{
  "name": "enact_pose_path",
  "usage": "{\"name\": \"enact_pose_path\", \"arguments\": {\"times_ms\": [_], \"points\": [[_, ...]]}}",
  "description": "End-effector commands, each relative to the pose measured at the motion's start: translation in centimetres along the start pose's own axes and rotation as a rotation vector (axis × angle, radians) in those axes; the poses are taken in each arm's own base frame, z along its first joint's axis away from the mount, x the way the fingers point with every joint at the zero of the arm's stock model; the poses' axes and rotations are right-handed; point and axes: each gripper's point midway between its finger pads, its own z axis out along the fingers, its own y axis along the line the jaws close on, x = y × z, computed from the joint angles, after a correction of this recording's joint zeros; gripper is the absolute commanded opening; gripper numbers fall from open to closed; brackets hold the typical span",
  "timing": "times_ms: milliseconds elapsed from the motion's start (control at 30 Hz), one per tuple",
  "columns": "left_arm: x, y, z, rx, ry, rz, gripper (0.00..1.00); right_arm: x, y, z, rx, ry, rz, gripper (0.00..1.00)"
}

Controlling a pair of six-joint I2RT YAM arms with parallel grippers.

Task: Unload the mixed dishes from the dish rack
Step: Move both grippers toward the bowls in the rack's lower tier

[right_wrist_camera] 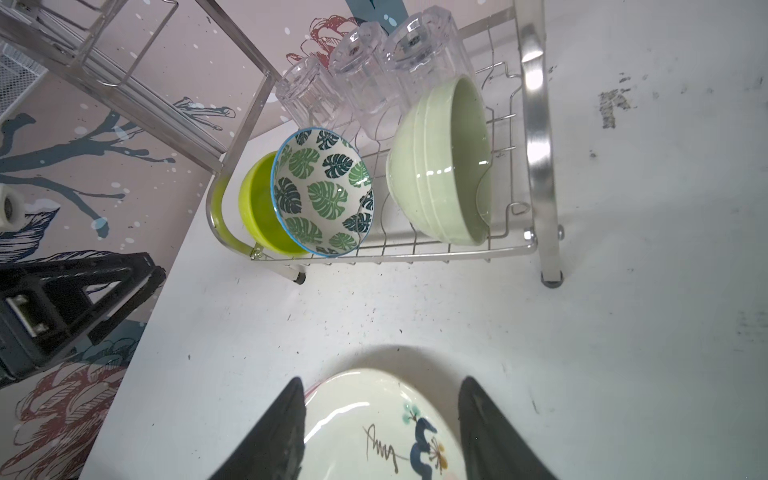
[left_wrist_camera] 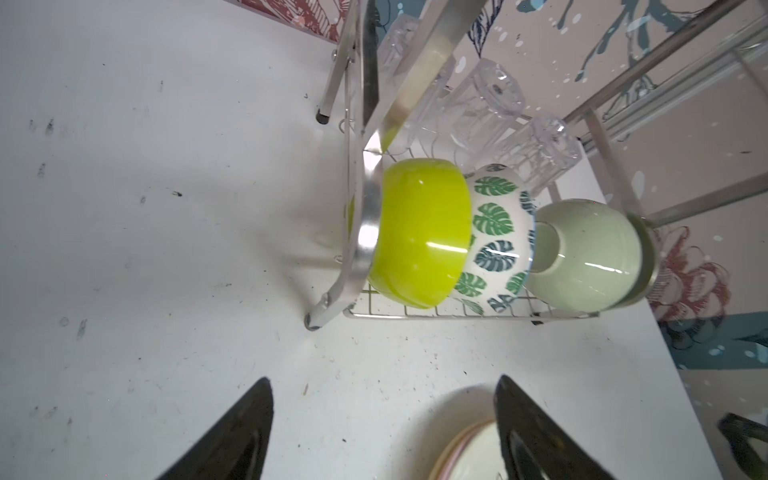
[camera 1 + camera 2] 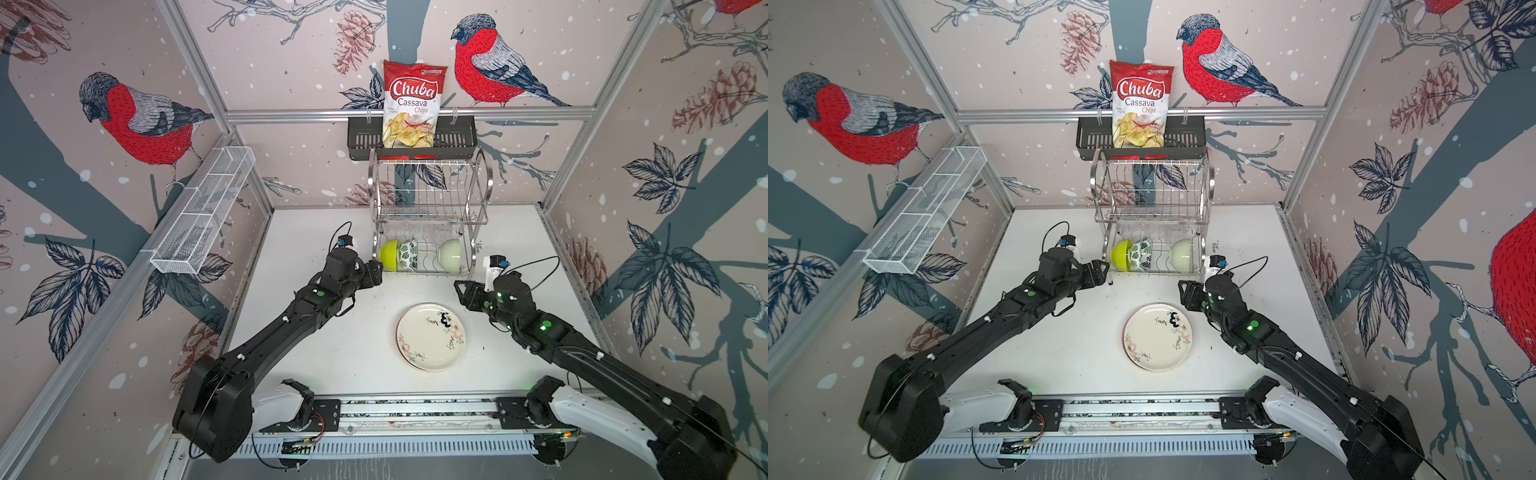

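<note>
The dish rack (image 3: 430, 208) stands at the back of the table in both top views, its upper tier bare. On the lower tier three bowls stand on edge: lime (image 2: 419, 232), leaf-patterned (image 2: 494, 232), pale green (image 2: 590, 257). Behind them are three clear tumblers (image 1: 370, 79). The cream doodle plate (image 3: 430, 336) lies on the table on top of pink and tan rims (image 2: 461, 446). My left gripper (image 3: 377, 274) is open and empty beside the rack's left end, near the lime bowl. Open too, my right gripper (image 1: 382, 382) hangs over the plates' far edge.
A red-and-white chips bag (image 3: 413, 104) stands in a black slotted basket (image 3: 361, 139) on the back rail, just above the rack. A long white wire-mesh tray (image 3: 203, 212) hangs on the left wall. Aluminium frame posts bound the white table (image 3: 316, 353).
</note>
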Motion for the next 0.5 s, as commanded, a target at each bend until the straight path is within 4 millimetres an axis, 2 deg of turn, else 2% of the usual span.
{"name": "enact_pose_path", "arguments": {"times_ms": [0, 167, 300, 400, 433, 467], "points": [[-2.1, -0.1, 1.4, -0.016, -0.074, 0.019, 0.75, -1.4, 0.8, 0.7, -0.027, -0.024, -0.044, 0.59], [-3.0, 0.1, 3.6, -0.066, -0.064, 0.009, 0.62, -1.7, 0.3, 2.4, 0.01, 0.015, -0.057, 0.55], [-4.2, 0.0, 4.4, -0.095, -0.071, 0.028, 0.5, -2.0, 0.2, 3.6, 0.003, 0.028, -0.062, 0.51], [-3.7, 0.5, 5.0, -0.111, -0.053, 0.036, 0.44, -2.4, 0.1, 4.3, -0.004, 0.033, -0.06, 0.51], [-4.7, 0.0, 5.0, -0.104, -0.072, 0.034, 0.42, -2.6, 0.1, 4.4, -0.008, 0.031, -0.059, 0.51], [-4.8, 0.0, 5.1, -0.108, -0.073, 0.034, 0.38, -2.8, 0.1, 4.5, -0.016, 0.03, -0.062, 0.51]]}}
